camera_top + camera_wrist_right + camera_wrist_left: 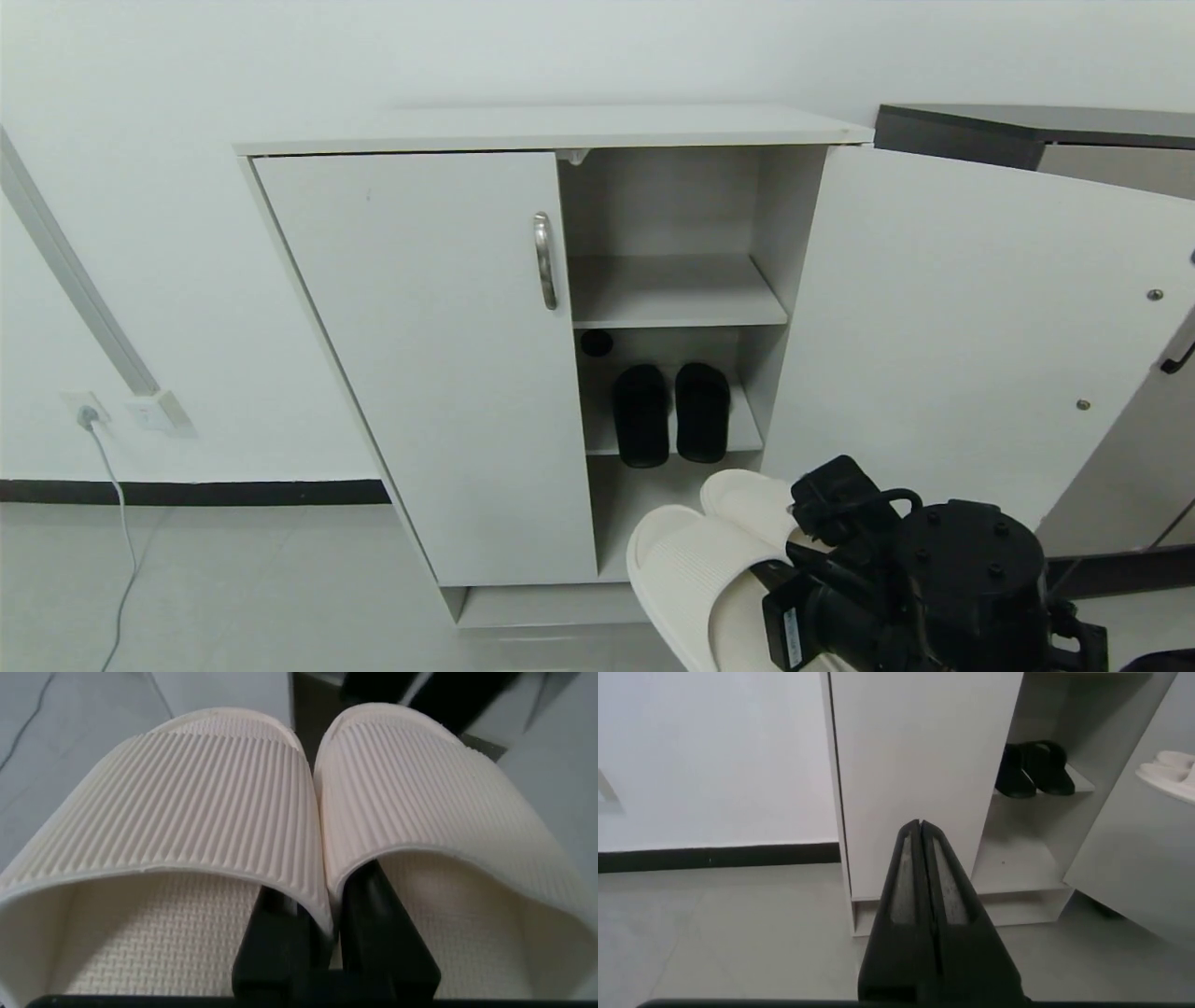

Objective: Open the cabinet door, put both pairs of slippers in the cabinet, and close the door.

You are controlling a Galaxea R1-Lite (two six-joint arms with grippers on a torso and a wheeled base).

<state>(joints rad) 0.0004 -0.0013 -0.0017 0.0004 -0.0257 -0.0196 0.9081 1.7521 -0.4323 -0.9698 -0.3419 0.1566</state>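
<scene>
The white cabinet (pixel 551 126) has its right door (pixel 971 336) swung open and its left door (pixel 420 355) closed. A pair of black slippers (pixel 670 413) rests on the middle shelf, also seen as black slippers (pixel 1033 768) from the left wrist. My right gripper (pixel 780 565) is shut on a pair of white ribbed slippers (pixel 709 551), held side by side just in front of the cabinet's bottom compartment; its fingers (pixel 280 938) pinch the inner walls of the white slippers (pixel 318 812). My left gripper (pixel 921 873) is shut and empty, low before the closed door.
A second grey cabinet (pixel 1036 131) stands behind the open door at right. A wall socket with a hanging cable (pixel 103 467) is at far left. Grey floor (pixel 233 588) lies free in front of the cabinet. The upper shelf (pixel 672 294) is bare.
</scene>
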